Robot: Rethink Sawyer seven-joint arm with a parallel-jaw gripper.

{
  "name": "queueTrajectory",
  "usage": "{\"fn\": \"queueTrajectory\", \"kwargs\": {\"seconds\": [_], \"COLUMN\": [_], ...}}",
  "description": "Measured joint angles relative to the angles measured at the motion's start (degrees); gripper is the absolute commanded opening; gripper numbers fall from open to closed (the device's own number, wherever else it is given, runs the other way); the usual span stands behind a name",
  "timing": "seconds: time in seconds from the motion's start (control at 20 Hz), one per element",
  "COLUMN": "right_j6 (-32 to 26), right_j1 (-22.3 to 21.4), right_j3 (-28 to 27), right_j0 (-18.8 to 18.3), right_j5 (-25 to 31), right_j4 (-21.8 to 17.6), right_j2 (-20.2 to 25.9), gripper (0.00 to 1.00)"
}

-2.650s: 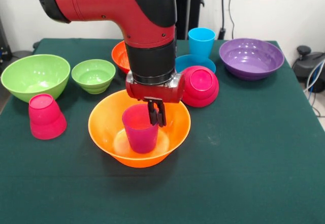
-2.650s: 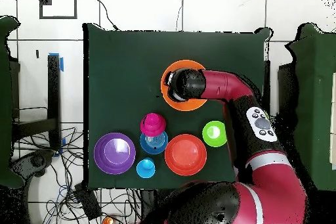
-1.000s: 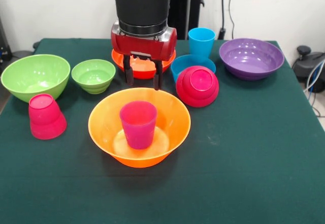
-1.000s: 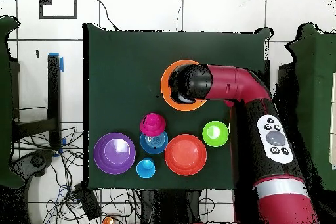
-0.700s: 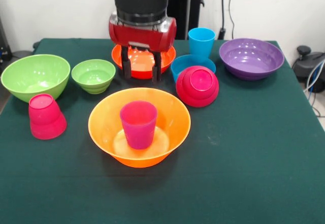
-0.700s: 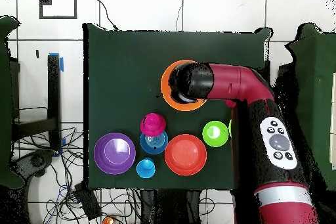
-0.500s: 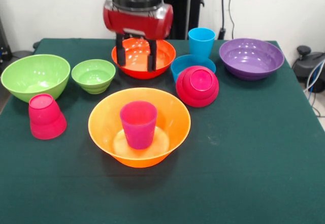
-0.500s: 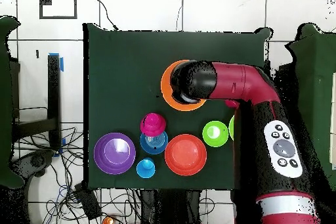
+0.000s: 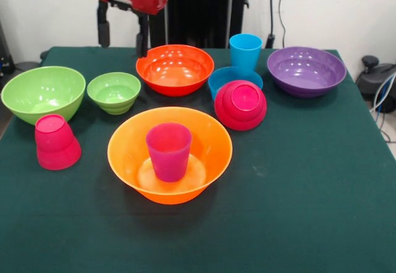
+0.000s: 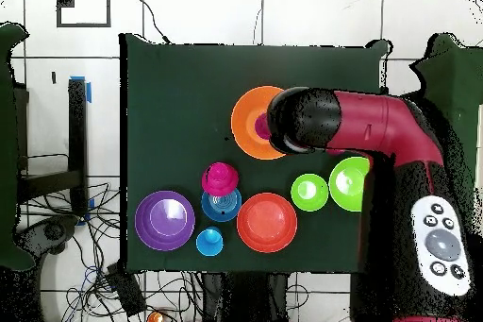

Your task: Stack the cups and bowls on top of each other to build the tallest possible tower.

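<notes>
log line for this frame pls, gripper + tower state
gripper: open, empty, raised above large orange bowl's edge | tower: magenta cup upright in large orange bowl | pink bowl: upside down, leaning on blue bowl

cup [image 9: 168,150] upright in bowl [image 9: 127,152]

Bright even light, soft shadows on green table [image 9: 297,211], glare on orange bowl [image 9: 170,154]

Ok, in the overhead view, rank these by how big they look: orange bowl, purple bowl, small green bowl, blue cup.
Largest to smallest:
1. Orange bowl, though the arm covers part of it, so its lead over the purple one is unsure.
2. Purple bowl.
3. Small green bowl.
4. Blue cup.
</notes>
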Motion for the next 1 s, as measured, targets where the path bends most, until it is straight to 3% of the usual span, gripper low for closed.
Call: {"fn": "queueTrajectory", "kwargs": {"seconds": [0.8, 1.0], "right_j6": [0.0, 0.0], "right_j1": [5.2, 6.6], "right_j3": [2.3, 4.1], "right_j0": [-8.1, -8.5], "right_j5": [-16.0, -18.2], "right_j4": [-0.8, -0.9], "right_j2": [2.6, 2.6], "gripper": [1.00, 1.00]}}
